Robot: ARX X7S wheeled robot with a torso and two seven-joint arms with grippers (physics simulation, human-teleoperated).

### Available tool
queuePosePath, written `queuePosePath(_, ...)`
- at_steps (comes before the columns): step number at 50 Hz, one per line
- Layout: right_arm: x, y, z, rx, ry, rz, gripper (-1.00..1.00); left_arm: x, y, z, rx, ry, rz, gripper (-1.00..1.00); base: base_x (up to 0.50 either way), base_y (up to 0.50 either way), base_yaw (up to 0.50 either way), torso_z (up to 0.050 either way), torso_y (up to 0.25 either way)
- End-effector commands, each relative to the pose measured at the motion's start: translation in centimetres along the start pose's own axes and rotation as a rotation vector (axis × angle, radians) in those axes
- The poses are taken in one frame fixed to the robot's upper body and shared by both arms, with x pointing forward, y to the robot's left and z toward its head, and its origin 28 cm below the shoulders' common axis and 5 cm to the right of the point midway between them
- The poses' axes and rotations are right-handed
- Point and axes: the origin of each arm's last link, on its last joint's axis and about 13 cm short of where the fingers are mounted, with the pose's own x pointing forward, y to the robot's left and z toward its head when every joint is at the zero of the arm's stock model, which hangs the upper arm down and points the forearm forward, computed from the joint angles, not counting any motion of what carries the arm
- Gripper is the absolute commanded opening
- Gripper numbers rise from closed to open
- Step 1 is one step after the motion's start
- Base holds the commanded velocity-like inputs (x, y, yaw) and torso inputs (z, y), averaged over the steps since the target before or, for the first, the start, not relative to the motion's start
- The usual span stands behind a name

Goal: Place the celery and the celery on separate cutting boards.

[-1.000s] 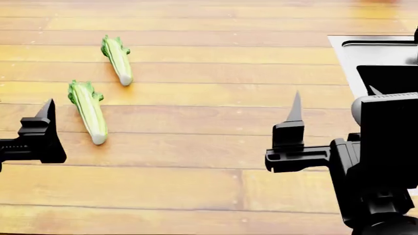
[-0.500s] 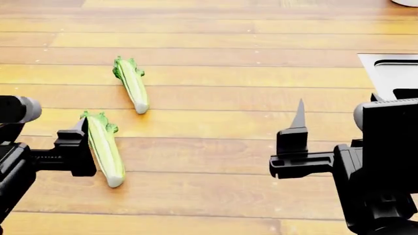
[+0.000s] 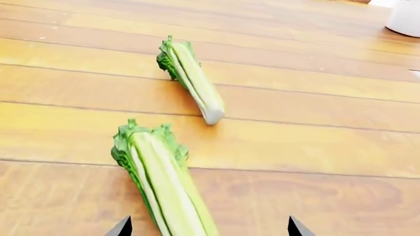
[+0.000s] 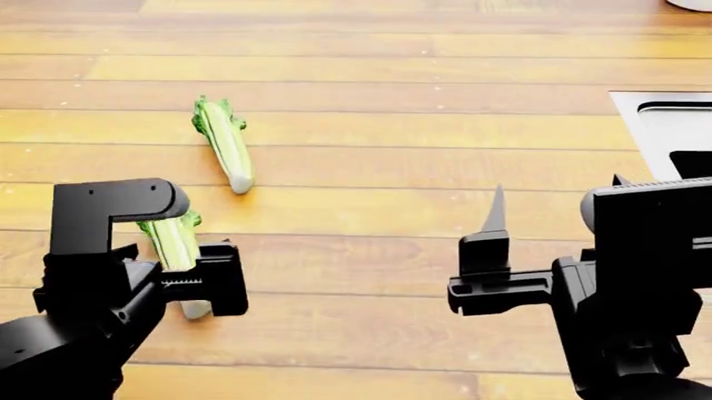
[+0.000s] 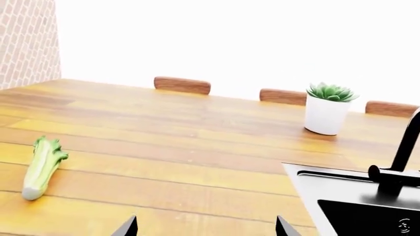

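Two celery bunches lie on the wooden table. The far celery [image 4: 226,143] lies free, leafy top pointing away; it also shows in the left wrist view [image 3: 194,81] and the right wrist view [image 5: 41,167]. The near celery [image 4: 172,242] is partly hidden behind my left gripper [image 4: 150,279]. In the left wrist view the near celery [image 3: 167,187] runs between the open fingertips of the left gripper [image 3: 208,230], nearer one of them and not gripped. My right gripper [image 4: 556,196] is open and empty above bare table, also seen in its wrist view [image 5: 206,228]. No cutting board is in view.
A steel sink [image 4: 668,125] is set in the table at the right, with a black faucet [image 5: 400,157] beside the basin [image 5: 367,206]. A white pot with a succulent [image 5: 325,110] stands at the far side. Wooden chair backs [image 5: 182,84] line the far edge.
My left arm has swung in from the left and now straddles the near celery. My right gripper has shifted slightly left. The view shifted between the two earlier frames.
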Motion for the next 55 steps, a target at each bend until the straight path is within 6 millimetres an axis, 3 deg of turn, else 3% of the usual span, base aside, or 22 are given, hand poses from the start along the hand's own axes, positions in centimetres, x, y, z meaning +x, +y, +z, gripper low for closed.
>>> queuePosePath(1,-0.2,0.4,-0.4,0.004,0.005,0.012,1.0,2.4,-0.5,-1.8,0.022,0.056,0.039,1.0,0.0,0.0,0.0,0.0,0.0)
queuePosePath(13,-0.3,0.4,-0.6,0.01,0.003,0.018,1.0,4.1,0.6,-4.6,0.055,0.126,0.092,1.0,0.0,0.0,0.0,0.0,0.0)
queuePosePath(22,-0.5,0.2,-0.5,0.015,-0.003,0.01,1.0,4.2,0.6,-4.9,0.076,0.136,0.093,1.0,0.0,0.0,0.0,0.0,0.0)
queuePosePath(23,-0.5,0.1,-0.5,0.017,-0.002,0.009,1.0,4.0,0.6,-4.4,0.081,0.114,0.108,-1.0,0.0,0.0,0.0,0.0,0.0)
queuePosePath(31,-0.2,0.2,-0.9,0.016,0.009,0.013,1.0,2.1,0.5,0.0,0.098,-0.012,0.109,-1.0,0.0,0.0,0.0,0.0,0.0)
queuePosePath(36,-0.1,0.3,-0.7,0.011,0.01,0.019,1.0,1.1,1.7,2.8,0.071,-0.066,0.131,-1.0,0.0,0.0,0.0,0.0,0.0)
queuePosePath(45,0.1,0.4,-0.4,0.014,0.003,0.035,1.0,-1.0,4.1,5.3,0.062,-0.13,0.161,-1.0,0.0,0.0,0.0,0.0,0.0)
queuePosePath(55,0.3,0.2,0.1,0.043,-0.009,0.033,1.0,-6.5,7.2,7.7,0.104,-0.153,-0.008,-1.0,0.0,0.0,0.0,0.0,0.0)
